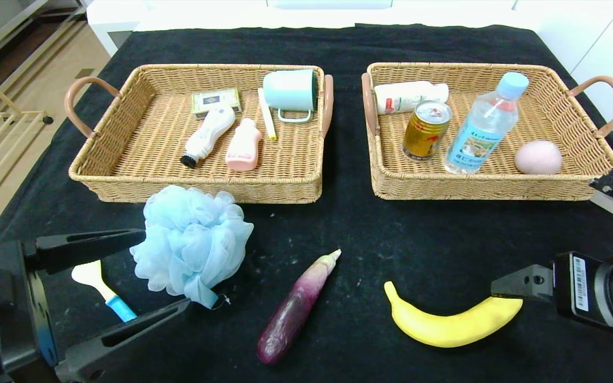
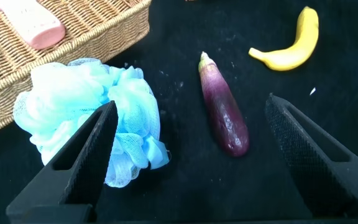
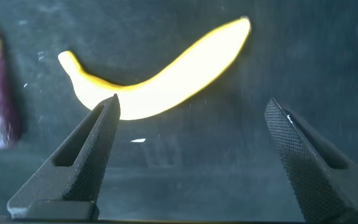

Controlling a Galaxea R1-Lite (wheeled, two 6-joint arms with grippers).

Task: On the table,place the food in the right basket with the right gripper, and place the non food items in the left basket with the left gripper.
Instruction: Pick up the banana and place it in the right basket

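While the banana (image 1: pixel 453 323) lies on the black cloth near the front edge, the right gripper (image 3: pixel 191 155) hangs above it, jaws wide to straddle its curve; the left gripper (image 2: pixel 191 155), also spread, hovers beside the blue bath pouf (image 1: pixel 192 244), likely its pick.

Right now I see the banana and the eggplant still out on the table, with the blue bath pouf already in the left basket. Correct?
Not quite: the blue bath pouf is still on the table, in front of the left basket, as the head view shows. The banana and eggplant are indeed still out on the table.
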